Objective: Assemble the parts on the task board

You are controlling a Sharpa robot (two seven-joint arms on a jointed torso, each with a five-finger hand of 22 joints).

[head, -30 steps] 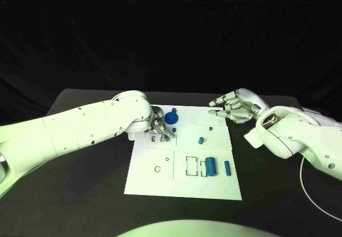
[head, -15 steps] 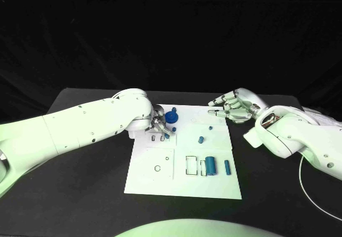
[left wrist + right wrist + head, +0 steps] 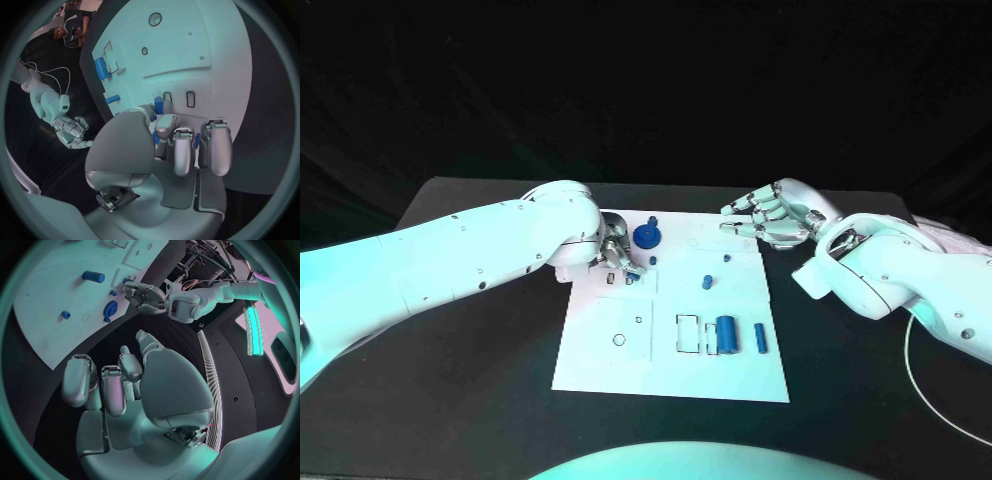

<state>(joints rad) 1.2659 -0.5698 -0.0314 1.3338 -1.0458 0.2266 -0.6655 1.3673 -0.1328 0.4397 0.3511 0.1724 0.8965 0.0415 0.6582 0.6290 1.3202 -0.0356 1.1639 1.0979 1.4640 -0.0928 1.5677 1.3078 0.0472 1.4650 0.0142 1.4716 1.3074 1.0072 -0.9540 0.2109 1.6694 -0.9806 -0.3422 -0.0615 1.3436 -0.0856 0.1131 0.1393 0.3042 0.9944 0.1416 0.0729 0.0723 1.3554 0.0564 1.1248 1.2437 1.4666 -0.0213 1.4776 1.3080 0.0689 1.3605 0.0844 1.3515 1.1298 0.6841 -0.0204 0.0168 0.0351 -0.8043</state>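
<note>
The white task board (image 3: pixel 625 360) lies mid-table. My left hand (image 3: pixel 620 255) hovers over its back left part, fingers curled down over two small rectangular slots (image 3: pixel 190 98). It pinches a small blue part (image 3: pixel 158 105) just above them. A round blue knob (image 3: pixel 648 237) stands right behind this hand. Two small blue parts (image 3: pixel 708 281) lie mid-board. A blue cylinder (image 3: pixel 728 335) and a thin blue bar (image 3: pixel 762 339) lie at the front right. My right hand (image 3: pixel 769 218) hangs over the board's back right corner, fingers loosely apart and holding nothing.
Black table (image 3: pixel 459 360) surrounds the board on all sides. A rectangular outline (image 3: pixel 689 335) and a small ring mark (image 3: pixel 619 342) are on the board's front half. A white cable (image 3: pixel 920 390) runs along the table's right side.
My left hand has shifted slightly back and left over the slots, still holding the small blue part. The right hand has stayed where it was.
</note>
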